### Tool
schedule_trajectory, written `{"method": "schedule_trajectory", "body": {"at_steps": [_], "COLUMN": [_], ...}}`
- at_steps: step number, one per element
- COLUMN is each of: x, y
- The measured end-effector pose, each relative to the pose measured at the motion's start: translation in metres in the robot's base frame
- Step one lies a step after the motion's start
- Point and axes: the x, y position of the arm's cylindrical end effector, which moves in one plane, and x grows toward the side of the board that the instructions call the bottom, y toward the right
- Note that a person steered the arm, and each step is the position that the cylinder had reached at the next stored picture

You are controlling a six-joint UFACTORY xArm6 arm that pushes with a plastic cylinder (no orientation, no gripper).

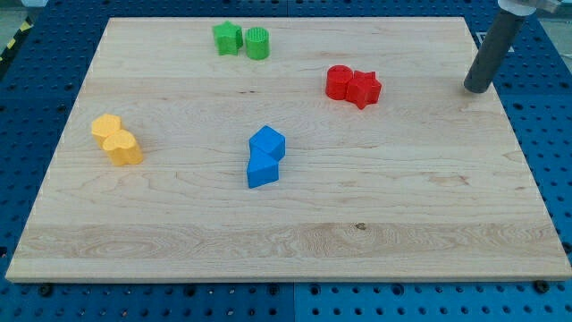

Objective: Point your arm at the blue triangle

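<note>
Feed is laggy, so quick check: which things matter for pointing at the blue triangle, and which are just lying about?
Job:
- blue triangle, touching the blue cube
- my tip, far off toward the view's right top

Lying about:
- red blocks
- green blocks
- yellow blocks

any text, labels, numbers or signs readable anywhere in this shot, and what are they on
None: no words, numbers, brand marks or signs can be read in this view.
The wooden board is bare grain.
The blue blocks, red blocks, green blocks and yellow blocks carry no print.
The dark rod, my tip at the view's right, well away from the blue blocks, is unmarked.
</note>
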Motion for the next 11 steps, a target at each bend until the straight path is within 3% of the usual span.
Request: {"method": "schedule_trajectory", "body": {"at_steps": [1, 2, 4, 5, 9, 11], "x": [0.000, 0.039, 0.173, 0.189, 0.196, 0.153], "y": [0.000, 0.003, -0.082, -0.134, -0.338, -0.357]}}
